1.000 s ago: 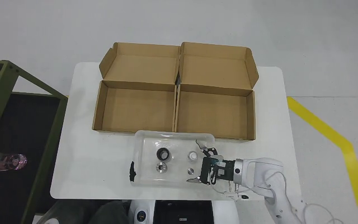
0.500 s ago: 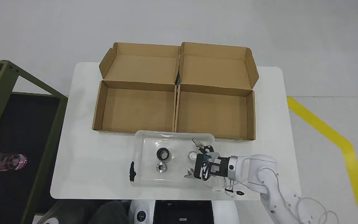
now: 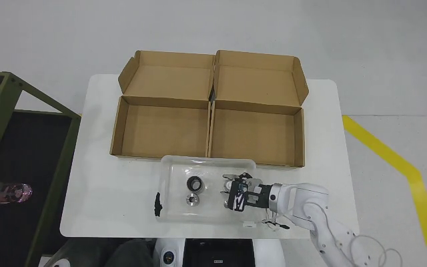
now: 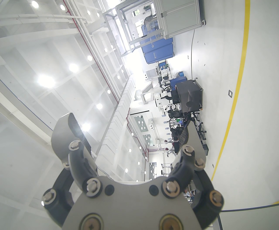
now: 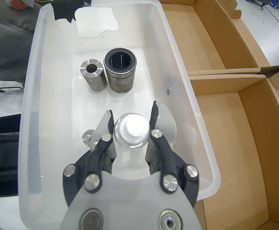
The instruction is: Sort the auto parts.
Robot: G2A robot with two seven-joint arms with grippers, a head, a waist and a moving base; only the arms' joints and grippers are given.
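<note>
A white tabletop (image 3: 100, 167) seen from above carries two open brown cardboard boxes side by side, the left box (image 3: 163, 130) and the right box (image 3: 257, 137), their lids folded back on the far side. Both boxes touch along their shared wall. Just in front of them, at the near edge of the tabletop, sits a clear rectangular plastic bin (image 3: 207, 160).

The right hand (image 5: 132, 111) is lowered into the right half of the bin. It is closing, its two black-padded fingers (image 5: 153, 113) on either side of a round white auto part with a clear, glassy rim (image 5: 133, 128). The pads stand very close against the part's sides; whether they press on it cannot be told. The part rests on the bin floor.

Just beside the hand lies a small shiny metal piece (image 5: 87, 137), half hidden by a finger. In the left half of the bin stand two upright cylinders, touching or nearly so: a larger dark metal sleeve with a black bore (image 5: 120, 70) and a smaller grey steel cylinder with a hole down its middle (image 5: 93, 75). A torn scrap of black tape (image 5: 65, 8) clings to the bin's left end.

The left hand (image 4: 129, 122) points up into the room, its fingers parted with nothing between them.
</note>
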